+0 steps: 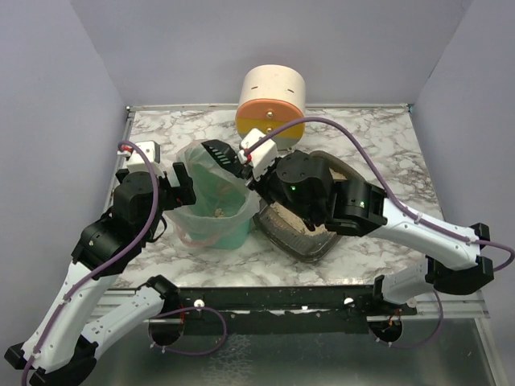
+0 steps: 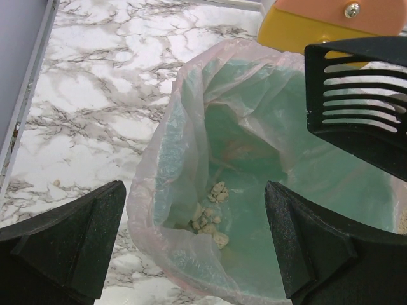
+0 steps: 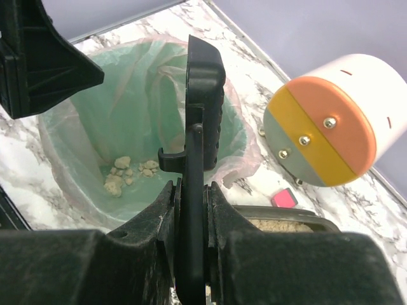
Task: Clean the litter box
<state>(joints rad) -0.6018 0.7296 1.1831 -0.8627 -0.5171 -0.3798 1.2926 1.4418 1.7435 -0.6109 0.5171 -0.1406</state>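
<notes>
The litter box [image 1: 299, 238] is a dark grey tray of beige litter, mostly hidden under my right arm; one corner of it [image 3: 289, 219] shows in the right wrist view. My right gripper [image 1: 254, 172] [image 3: 191, 204] is shut on the handle of a black slotted scoop [image 1: 223, 152] [image 3: 203, 89] [image 2: 356, 95]. The scoop is held on edge over the green bin with its clear bag liner [image 1: 211, 219] [image 2: 254, 146] [image 3: 121, 108]. Pale clumps [image 2: 213, 210] [image 3: 124, 173] lie at the bin's bottom. My left gripper [image 1: 180, 186] [image 2: 196, 190] is open at the bin's left rim, holding nothing.
A cream, orange and yellow cylinder [image 1: 272, 100] [image 3: 327, 124] [image 2: 318, 22] lies on its side behind the bin. A small pink square [image 3: 284, 199] lies on the marble table [image 1: 362, 137] between the cylinder and the tray. Purple walls close in the sides.
</notes>
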